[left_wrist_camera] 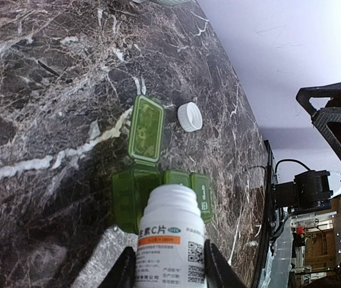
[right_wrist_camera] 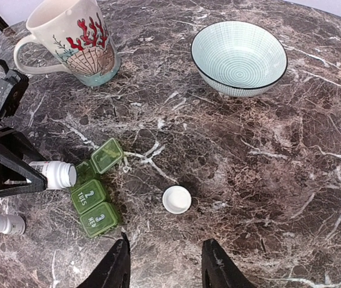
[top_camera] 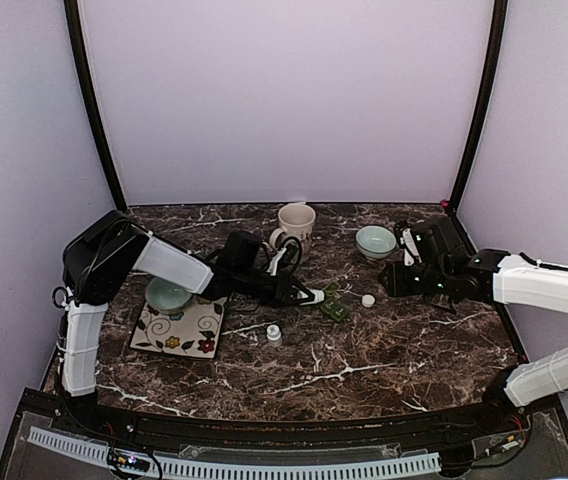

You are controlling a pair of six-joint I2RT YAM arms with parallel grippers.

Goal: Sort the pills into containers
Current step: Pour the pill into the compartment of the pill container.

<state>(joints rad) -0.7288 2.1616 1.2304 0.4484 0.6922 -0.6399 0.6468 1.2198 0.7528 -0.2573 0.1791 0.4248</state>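
Note:
The dark green pill box lies mid-table as a strip of three compartments. Its first lid is flipped open and the other two are closed. It also shows in the top view. My left gripper is shut on an uncapped white pill bottle, tipped with its mouth over the open compartment; in the top view the gripper sits just left of the box. The bottle's white cap lies upturned right of the box. My right gripper is open and empty above the table, near the cap. No loose pills show.
A second small white bottle stands in front of the box. A shell-print mug and a striped bowl sit at the back. A floral plate with a green bowl is at the left.

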